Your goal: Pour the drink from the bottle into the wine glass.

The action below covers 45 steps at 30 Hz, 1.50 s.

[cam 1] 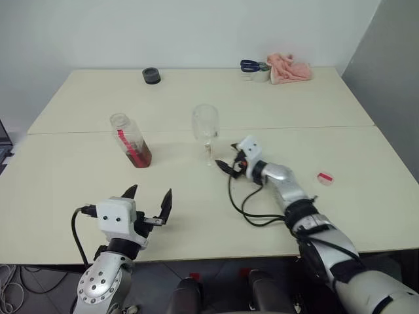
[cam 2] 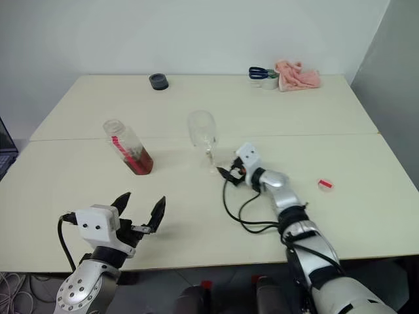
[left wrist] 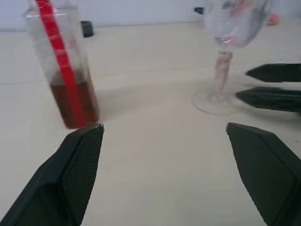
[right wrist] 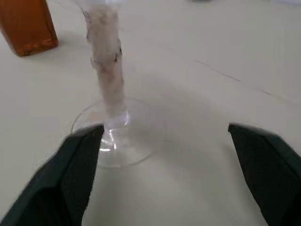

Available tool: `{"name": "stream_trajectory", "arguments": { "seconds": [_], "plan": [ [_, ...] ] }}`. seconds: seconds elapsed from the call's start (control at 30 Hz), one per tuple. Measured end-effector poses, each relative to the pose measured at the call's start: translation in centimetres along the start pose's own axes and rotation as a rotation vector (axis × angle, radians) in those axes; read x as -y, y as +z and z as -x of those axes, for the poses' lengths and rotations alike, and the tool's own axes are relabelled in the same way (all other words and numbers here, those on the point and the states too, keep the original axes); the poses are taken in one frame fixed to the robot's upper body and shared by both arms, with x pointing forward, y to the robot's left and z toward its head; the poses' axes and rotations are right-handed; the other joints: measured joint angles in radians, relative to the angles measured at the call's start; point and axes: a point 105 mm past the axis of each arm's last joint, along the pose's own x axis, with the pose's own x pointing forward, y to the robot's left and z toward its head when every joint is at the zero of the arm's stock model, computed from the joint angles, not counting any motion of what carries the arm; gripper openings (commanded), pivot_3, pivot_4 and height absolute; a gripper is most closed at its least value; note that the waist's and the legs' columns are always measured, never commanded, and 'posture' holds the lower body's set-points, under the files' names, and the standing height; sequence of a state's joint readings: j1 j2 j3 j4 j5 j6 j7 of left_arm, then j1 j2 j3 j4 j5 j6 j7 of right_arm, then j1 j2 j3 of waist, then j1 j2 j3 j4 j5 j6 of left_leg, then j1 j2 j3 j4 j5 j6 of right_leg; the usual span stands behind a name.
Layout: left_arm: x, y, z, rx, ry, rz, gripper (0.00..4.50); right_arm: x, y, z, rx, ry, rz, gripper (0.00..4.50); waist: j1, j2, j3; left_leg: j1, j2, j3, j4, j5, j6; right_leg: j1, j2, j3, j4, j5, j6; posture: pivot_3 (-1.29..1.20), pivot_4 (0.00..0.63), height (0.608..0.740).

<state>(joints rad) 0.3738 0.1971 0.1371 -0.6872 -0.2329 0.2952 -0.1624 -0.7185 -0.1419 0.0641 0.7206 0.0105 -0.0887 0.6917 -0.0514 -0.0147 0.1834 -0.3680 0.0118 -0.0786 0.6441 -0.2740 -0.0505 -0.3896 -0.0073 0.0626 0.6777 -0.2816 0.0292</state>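
The bottle (cam 1: pixel 131 140) stands uncapped on the table at left-centre, a red strip down its side and the reddish-brown drink (left wrist: pixel 75 101) filling its lower part. To its right stands the wine glass (cam 1: pixel 205 127), upright, with no drink visible in it. My right gripper (cam 1: pixel 227 167) is open at table height, just right of the glass's foot (right wrist: pixel 117 139), its fingers apart from the stem (right wrist: pixel 107 70). My left gripper (cam 1: pixel 150 199) is open near the table's front edge, pointing at the space between bottle and glass, holding nothing.
A small red-and-white cap (cam 1: pixel 325 177) lies on the table right of my right arm. Along the far edge sit a black round object (cam 1: pixel 151 76), blue-handled scissors (cam 1: pixel 251 65) and a pink cloth (cam 1: pixel 290 68). A black cable (cam 1: pixel 247 210) loops beside the right forearm.
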Motion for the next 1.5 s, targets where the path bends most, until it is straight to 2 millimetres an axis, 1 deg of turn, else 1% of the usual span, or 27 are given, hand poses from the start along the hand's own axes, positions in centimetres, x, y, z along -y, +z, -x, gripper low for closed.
{"name": "stream_trajectory", "arguments": {
  "seconds": [0.1, 0.13, 0.2, 0.3, 0.4, 0.47, 0.57, 0.63, 0.87, 1.0, 1.23, 1.37, 1.5],
  "plan": [
    [-1.6, -0.3, -0.5, 0.014, 0.09, -0.003, 4.5, 1.2, 1.0, 4.3, -0.035, 0.014, 0.028, 4.49, 0.004, 0.001, 0.002, -0.001, 0.0, -0.001, 0.0, 0.0, 0.0, 0.0, -0.001, 0.0, 0.0, 0.0, 0.001, 0.0, 0.15, 0.74],
    [-2.3, -0.2, -0.8, 0.026, 0.125, -0.008, 4.5, 1.2, 2.0, 5.9, -0.047, 0.033, 0.041, 4.49, 0.005, 0.0, 0.002, 0.0, -0.001, -0.001, 0.0, 0.0, 0.0, 0.0, 0.0, 0.0, 0.0, -0.001, 0.002, 0.0, 0.15, 0.74],
    [-3.1, -0.1, -1.5, 0.045, 0.161, -0.023, 4.5, 0.6, 3.6, 8.0, -0.07, 0.102, 0.049, 4.49, 0.0, -0.001, 0.003, 0.001, 0.0, 0.0, 0.0, 0.0, 0.0, 0.0, 0.001, 0.0, 0.0, -0.003, 0.005, 0.0, 0.15, 0.74],
    [-4.3, -0.4, -2.9, 0.044, 0.194, -0.041, 4.5, -1.4, 6.4, 9.8, -0.063, 0.256, 0.038, 4.49, -0.005, -0.002, 0.004, 0.003, 0.001, -0.001, 0.0, 0.0, 0.0, 0.001, 0.004, -0.002, 0.001, -0.003, 0.006, 0.0, 0.15, 0.74],
    [-5.2, -0.6, -4.0, 0.031, 0.188, -0.06, 4.5, -3.6, 9.1, 10.6, 0.007, 0.385, -0.023, 4.49, -0.005, -0.003, 0.004, 0.003, 0.002, -0.001, 0.0, 0.0, 0.0, 0.001, 0.006, -0.003, 0.001, -0.003, 0.007, 0.0, 0.15, 0.74],
    [-5.7, -0.5, -4.4, 0.03, 0.189, -0.072, 4.5, -5.0, 10.6, 11.1, 0.05, 0.463, -0.07, 4.49, -0.004, -0.004, 0.004, 0.002, 0.002, -0.001, 0.0, 0.0, 0.0, 0.001, 0.005, -0.003, 0.001, -0.002, 0.007, 0.0, 0.15, 0.74],
    [-6.2, -0.3, -4.9, 0.034, 0.184, -0.078, 4.5, -5.8, 12.3, 11.4, 0.092, 0.506, -0.105, 4.49, -0.001, -0.004, 0.005, 0.001, 0.0, 0.0, 0.0, 0.0, 0.0, 0.0, 0.003, -0.003, -0.001, -0.002, 0.008, 0.0, 0.15, 0.74],
    [-6.4, 0.0, -5.3, 0.039, 0.178, -0.08, 4.5, -6.2, 13.0, 11.5, 0.11, 0.511, -0.11, 4.49, 0.004, -0.005, 0.005, 0.0, 0.0, 0.0, 0.0, 0.0, 0.0, 0.0, 0.002, -0.004, -0.003, 0.0, 0.006, 0.0, 0.15, 0.74],
    [-6.9, 0.7, -7.0, 0.045, 0.139, -0.075, 4.5, -6.2, 13.3, 10.8, 0.131, 0.449, -0.15, 4.49, 0.012, -0.005, 0.005, -0.002, 0.0, -0.001, 0.0, 0.0, 0.0, 0.0, 0.002, -0.005, -0.004, 0.0, 0.006, 0.0, 0.15, 0.74],
    [-7.3, 0.7, -7.6, 0.032, 0.111, -0.082, 4.5, -6.2, 13.4, 10.7, 0.135, 0.425, -0.154, 4.49, 0.013, -0.005, 0.005, -0.002, 0.0, -0.001, 0.0, 0.0, 0.0, 0.0, 0.002, -0.005, -0.004, 0.0, 0.006, 0.0, 0.15, 0.74],
    [-7.4, 0.9, -8.5, 0.027, 0.071, -0.083, 4.5, -6.3, 13.7, 10.7, 0.142, 0.416, -0.151, 4.49, 0.014, -0.005, 0.005, -0.002, 0.0, -0.002, 0.0, 0.0, 0.0, 0.0, 0.002, -0.006, -0.005, 0.0, 0.006, 0.0, 0.15, 0.74],
    [-7.7, 1.2, -9.2, 0.029, 0.061, -0.093, 4.5, -6.1, 13.7, 10.9, 0.129, 0.402, -0.142, 4.49, 0.016, -0.005, 0.005, -0.003, 0.0, -0.002, 0.0, 0.0, 0.0, 0.0, 0.002, -0.007, -0.005, 0.0, 0.006, 0.0, 0.15, 0.74],
    [-7.9, 0.8, -9.9, 0.015, 0.048, -0.082, 4.5, -5.9, 13.7, 10.8, 0.128, 0.388, -0.144, 4.49, 0.016, -0.005, 0.005, -0.003, 0.0, -0.002, 0.0, 0.0, 0.0, 0.0, 0.002, -0.007, -0.005, 0.0, 0.006, 0.0, 0.15, 0.74]
  ]
}}
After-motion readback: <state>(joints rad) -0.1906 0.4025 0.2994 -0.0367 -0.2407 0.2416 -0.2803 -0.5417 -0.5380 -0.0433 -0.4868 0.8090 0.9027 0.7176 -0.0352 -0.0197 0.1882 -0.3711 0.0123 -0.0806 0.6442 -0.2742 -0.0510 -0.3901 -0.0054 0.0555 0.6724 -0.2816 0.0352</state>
